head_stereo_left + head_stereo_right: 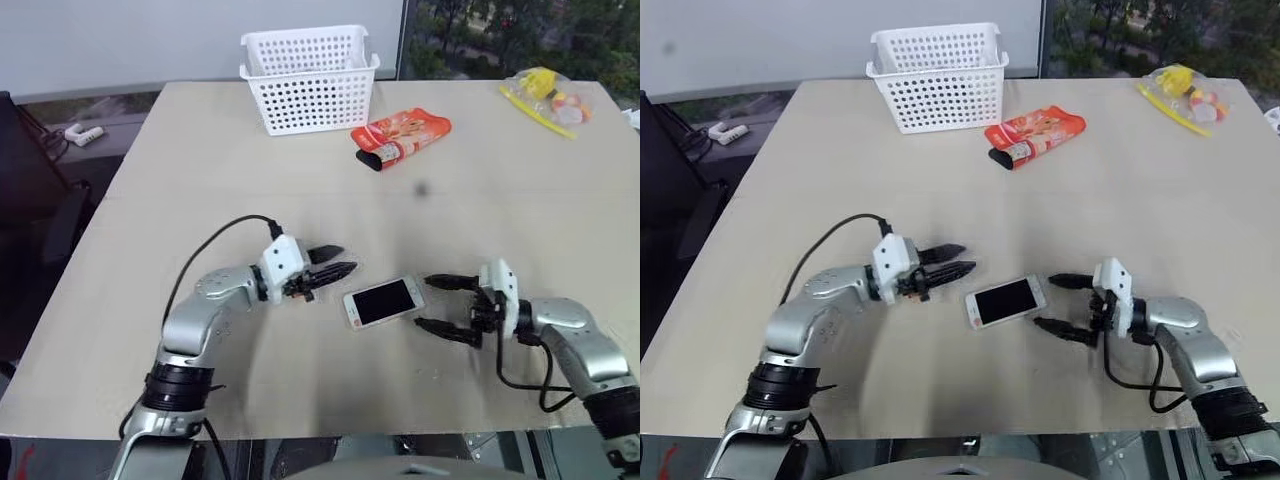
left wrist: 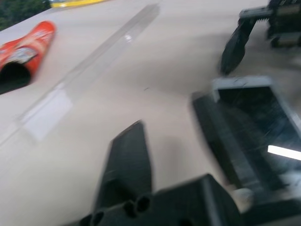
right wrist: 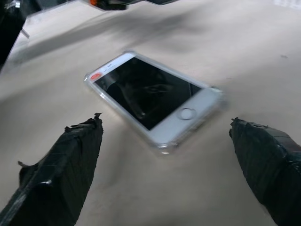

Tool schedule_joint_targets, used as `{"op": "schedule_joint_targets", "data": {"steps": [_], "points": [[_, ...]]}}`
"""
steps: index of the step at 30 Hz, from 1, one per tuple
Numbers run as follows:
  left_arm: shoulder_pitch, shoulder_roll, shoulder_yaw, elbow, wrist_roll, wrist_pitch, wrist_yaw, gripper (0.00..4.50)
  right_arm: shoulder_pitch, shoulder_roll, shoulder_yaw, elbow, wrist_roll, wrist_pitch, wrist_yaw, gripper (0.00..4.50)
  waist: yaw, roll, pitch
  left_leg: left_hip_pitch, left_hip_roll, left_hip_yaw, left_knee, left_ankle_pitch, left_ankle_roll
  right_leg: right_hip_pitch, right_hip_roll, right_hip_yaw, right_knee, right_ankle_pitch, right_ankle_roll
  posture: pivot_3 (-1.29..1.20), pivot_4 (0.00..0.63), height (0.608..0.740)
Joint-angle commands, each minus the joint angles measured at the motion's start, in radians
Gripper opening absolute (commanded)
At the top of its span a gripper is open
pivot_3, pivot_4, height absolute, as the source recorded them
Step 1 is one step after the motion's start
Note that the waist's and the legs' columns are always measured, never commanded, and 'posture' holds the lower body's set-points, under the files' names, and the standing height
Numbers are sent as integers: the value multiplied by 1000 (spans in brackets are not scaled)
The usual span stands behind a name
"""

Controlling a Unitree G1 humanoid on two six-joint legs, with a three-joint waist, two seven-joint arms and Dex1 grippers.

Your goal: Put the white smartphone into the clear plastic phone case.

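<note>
though screen-up, white smartphone (image 3: 153, 101) sits inside clear plastic phone case (image 3: 162, 147).

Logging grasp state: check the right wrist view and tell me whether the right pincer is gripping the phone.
No. The right pincer stands wide open, its fingers apart from the white smartphone, which lies flat on the table.

Setting: lab or office test room. Bare beige table (image 1: 200, 180) with staged props: basket (image 1: 310, 80), snack pouch (image 1: 400, 137). Plain white wall behind; window (image 1: 520, 35) onto trees; cable on floor.
</note>
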Motion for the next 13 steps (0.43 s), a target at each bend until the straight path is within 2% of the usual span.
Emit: {"op": "schedule_joint_targets", "data": {"steps": [1,2,3,9,13], "points": [[72,84,36,-34,23,-52,-30,3856,38,-64,-117,18,28,21,17,4500,3,2,7,0,-2,0,0,0,0,0,-1,0,0,-1,1,0,150,740],[88,101,40,-33,29,-71,-34,4244,40,-71,-133,31,25,11,21,4500,5,2,12,0,-3,0,0,0,0,1,-2,0,0,-1,1,0,150,740],[107,119,47,-38,31,-87,-42,4430,40,-77,-151,47,20,-7,23,4500,8,1,16,0,-4,0,1,0,1,1,-3,0,1,-1,1,0,150,740],[200,175,92,-52,49,-169,-45,4430,42,-102,-222,94,10,-66,51,4500,10,1,26,0,-5,0,10,-3,5,2,-4,1,6,-3,-2,0,150,740],[239,183,94,-62,59,-201,-45,4430,58,-113,-237,129,-16,-140,98,4500,9,0,27,0,-5,0,14,-3,5,1,-3,1,13,0,2,0,150,740]]}}
